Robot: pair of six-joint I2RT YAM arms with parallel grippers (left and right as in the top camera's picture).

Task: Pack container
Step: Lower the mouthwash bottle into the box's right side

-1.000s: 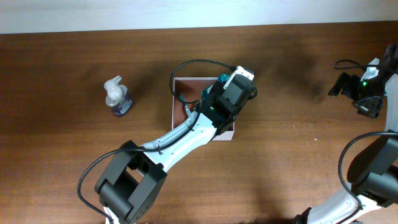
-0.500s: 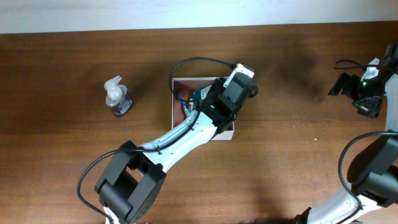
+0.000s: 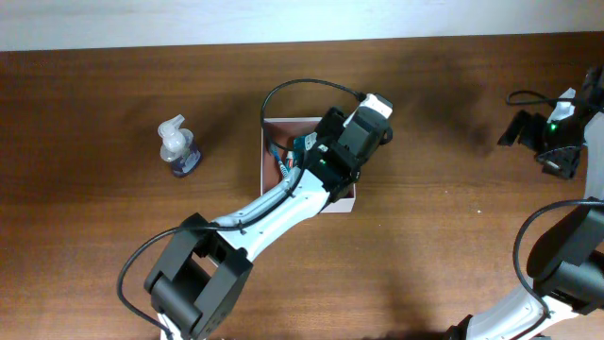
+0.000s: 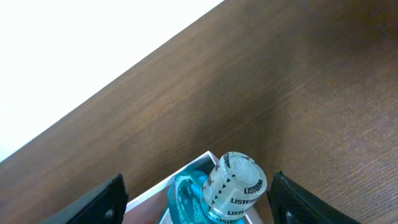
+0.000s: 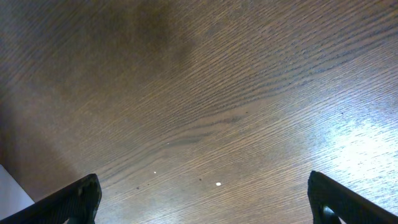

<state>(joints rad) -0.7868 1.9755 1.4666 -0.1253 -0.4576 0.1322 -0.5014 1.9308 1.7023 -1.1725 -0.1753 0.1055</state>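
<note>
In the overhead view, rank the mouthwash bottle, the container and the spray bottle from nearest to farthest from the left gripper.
1. mouthwash bottle: directly under the left gripper, between its open jaws.
2. container: around the bottle at the table's middle, nearly tied with it.
3. spray bottle: well off to the left in the picture, standing alone on the table.

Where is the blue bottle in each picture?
Overhead: the blue bottle peeks out mid-picture, inside the container, mostly hidden under the left arm.
Left wrist: bottom centre, between the open fingers.
Right wrist: not in it; only table.
Shared landmark: the container's white wall, in the overhead and left wrist views.
</note>
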